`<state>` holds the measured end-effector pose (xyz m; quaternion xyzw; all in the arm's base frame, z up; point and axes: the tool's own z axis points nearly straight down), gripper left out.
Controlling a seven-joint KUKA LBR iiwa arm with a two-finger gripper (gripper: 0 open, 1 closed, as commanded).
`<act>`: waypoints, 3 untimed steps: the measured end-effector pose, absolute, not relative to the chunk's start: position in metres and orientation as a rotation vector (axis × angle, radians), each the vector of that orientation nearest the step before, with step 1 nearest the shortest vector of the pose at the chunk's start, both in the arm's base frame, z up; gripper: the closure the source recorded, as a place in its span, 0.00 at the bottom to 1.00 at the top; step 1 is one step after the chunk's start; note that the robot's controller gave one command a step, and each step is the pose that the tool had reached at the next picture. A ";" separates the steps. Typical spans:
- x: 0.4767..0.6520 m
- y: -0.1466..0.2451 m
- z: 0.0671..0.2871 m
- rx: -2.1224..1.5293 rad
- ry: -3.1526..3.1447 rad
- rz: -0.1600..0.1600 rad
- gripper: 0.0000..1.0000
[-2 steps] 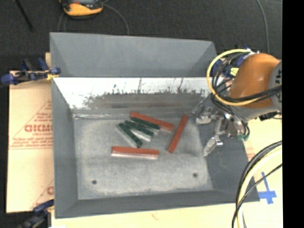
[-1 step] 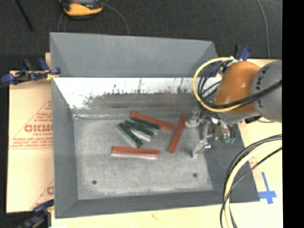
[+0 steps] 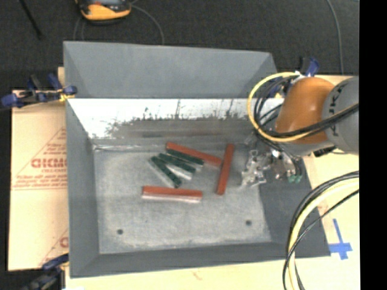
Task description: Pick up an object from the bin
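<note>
I judge this the approach step: my gripper [image 3: 254, 171] hangs by the right wall of the bin [image 3: 181, 237], just beside a slanting red stick [image 3: 224, 169], so next I would centre over it and descend. My arm reaches in from the right with the wrist bent down. I cannot tell whether my grip is wide or narrow.
</note>
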<state>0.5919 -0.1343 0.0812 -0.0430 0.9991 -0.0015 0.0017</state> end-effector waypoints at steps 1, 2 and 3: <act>0.592 -0.134 0.081 -0.136 3.135 -0.005 1.00; 0.592 -0.134 0.082 -0.137 3.135 -0.005 1.00; 0.593 -0.134 0.121 -0.155 3.133 -0.005 1.00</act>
